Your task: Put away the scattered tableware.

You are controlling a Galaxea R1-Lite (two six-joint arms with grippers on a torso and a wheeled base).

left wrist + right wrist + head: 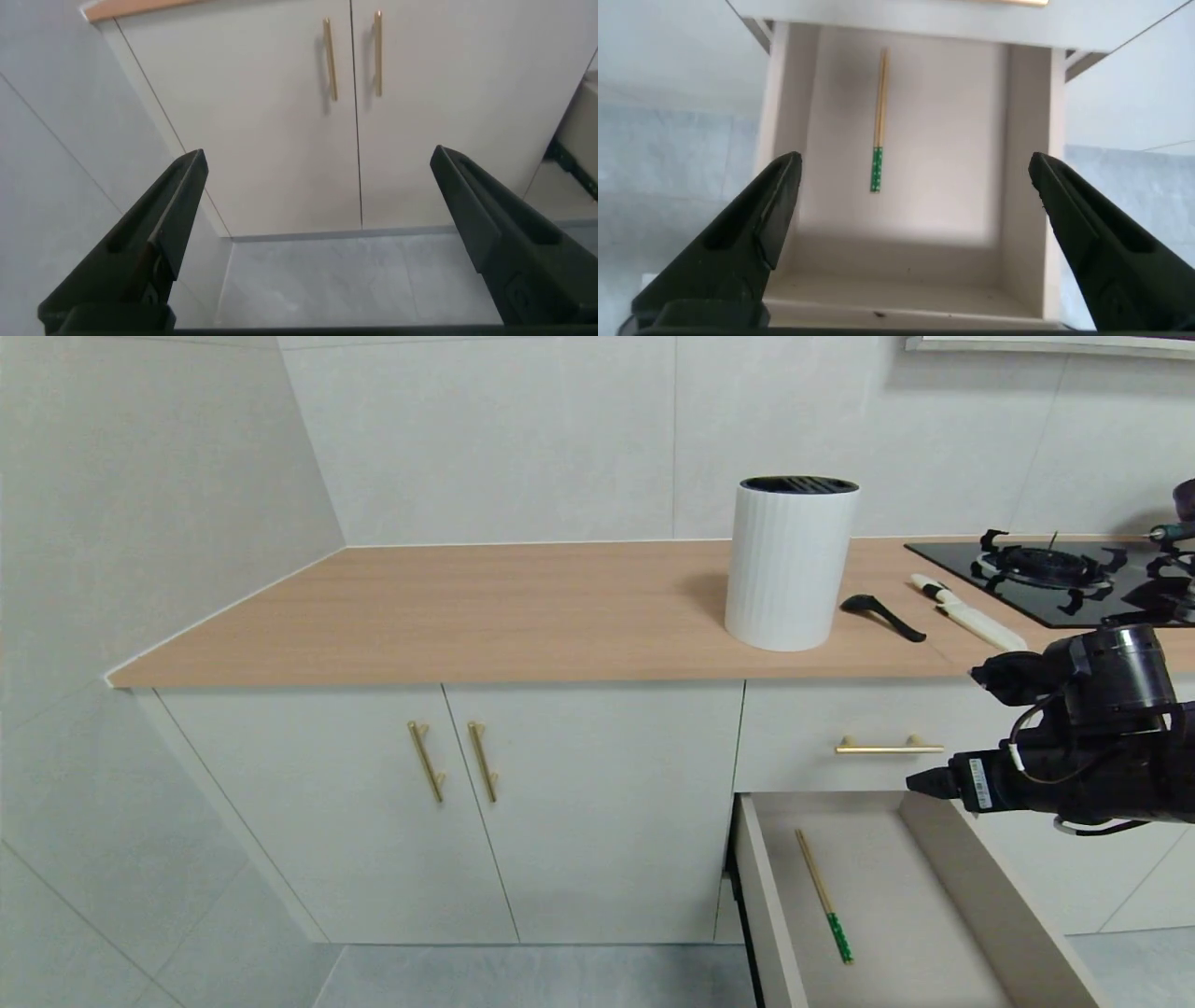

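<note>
Chopsticks [823, 896], slim wood, green-tipped, lie in smooth open drawer [896, 896].

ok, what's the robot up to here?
Mid tidy-up. The drawer is pulled open, with green-tipped chopsticks lying inside. The right gripper hangs open and empty above it. A black spoon and a white knife lie on the counter beside the white holder, not yet put away. The left gripper is open, facing the cabinet doors.

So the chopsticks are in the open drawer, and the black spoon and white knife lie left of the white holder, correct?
No: chopsticks in the open drawer, yes, but the head view shows the black spoon and white knife right of the white holder.
</note>
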